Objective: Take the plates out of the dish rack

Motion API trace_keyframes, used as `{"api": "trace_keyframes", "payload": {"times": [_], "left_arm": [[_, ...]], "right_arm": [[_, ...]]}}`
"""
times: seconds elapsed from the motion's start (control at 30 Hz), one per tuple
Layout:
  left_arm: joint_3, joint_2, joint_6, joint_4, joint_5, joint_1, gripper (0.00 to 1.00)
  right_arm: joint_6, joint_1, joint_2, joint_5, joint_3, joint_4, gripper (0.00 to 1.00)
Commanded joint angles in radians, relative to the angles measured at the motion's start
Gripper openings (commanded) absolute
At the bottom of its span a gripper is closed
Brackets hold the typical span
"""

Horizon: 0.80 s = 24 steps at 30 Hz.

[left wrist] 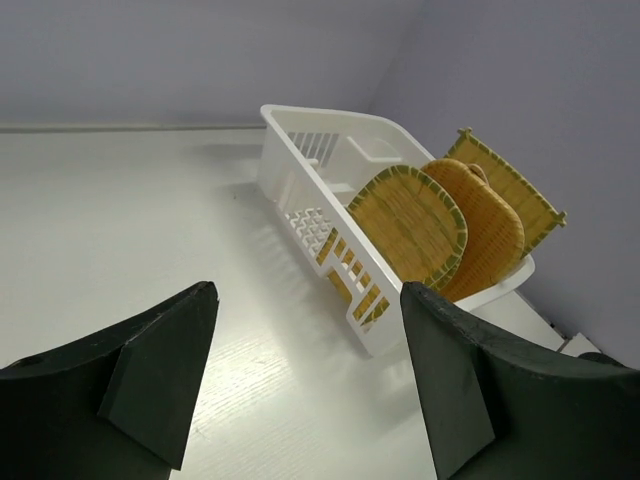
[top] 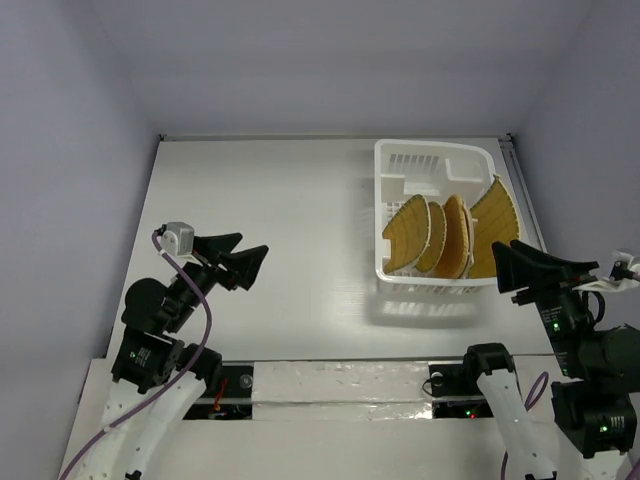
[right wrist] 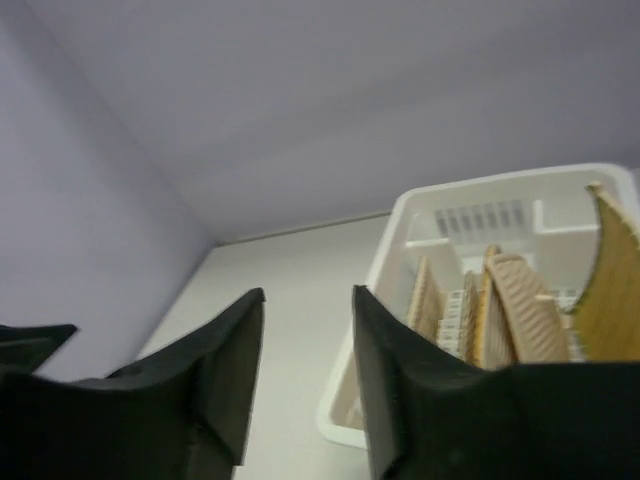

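- Lower parts of plates [top: 445, 235] hidden behind near wall of dish rack [top: 430, 148]; rightmost plate cut off at frame edge in right wrist view.
- Four in all, standing on edge and tilted inside rack, at far right of white worktop [top: 280, 200].
- Left gripper [top: 255, 246] spread wide, empty, well apart from rack, pointing toward it.
- Right gripper [top: 497, 266] parted too, holding nothing, just beside rack's near right corner.

The white slotted dish rack [top: 436, 148] sits on the counter [top: 280, 230], toward its far right. 4 orange-tan woven plates [top: 412, 236] with greenish edges stand on edge in its near half, leaning side by side, the rightmost nearest the right wall.
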Motion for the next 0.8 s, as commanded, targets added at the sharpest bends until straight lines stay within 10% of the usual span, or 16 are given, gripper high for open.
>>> {"api": "trace_keyframes", "payload": {"times": [0.0,0.03,0.1,0.37,0.77], "left_arm": [[0.049,0.013,0.006,-0.006,-0.011,-0.005,0.71],[0.049,0.011,0.006,-0.031,-0.025,-0.005,0.69],[0.032,0.003,0.0,-0.045,-0.026,-0.005,0.6],[0.023,0.031,-0.035,-0.083,-0.135,-0.005,0.0],[0.024,0.089,-0.052,-0.112,-0.203,-0.005,0.0]], "right_arm": [[-0.003,-0.006,0.016,-0.084,0.011,0.013,0.42],[-0.016,-0.006,0.022,-0.1,0.011,0.021,0.18],[-0.017,-0.006,0.059,-0.154,0.011,0.041,0.03],[0.027,-0.006,0.242,-0.289,-0.044,0.176,0.0],[-0.054,0.371,0.495,0.27,-0.012,0.049,0.0]]}}
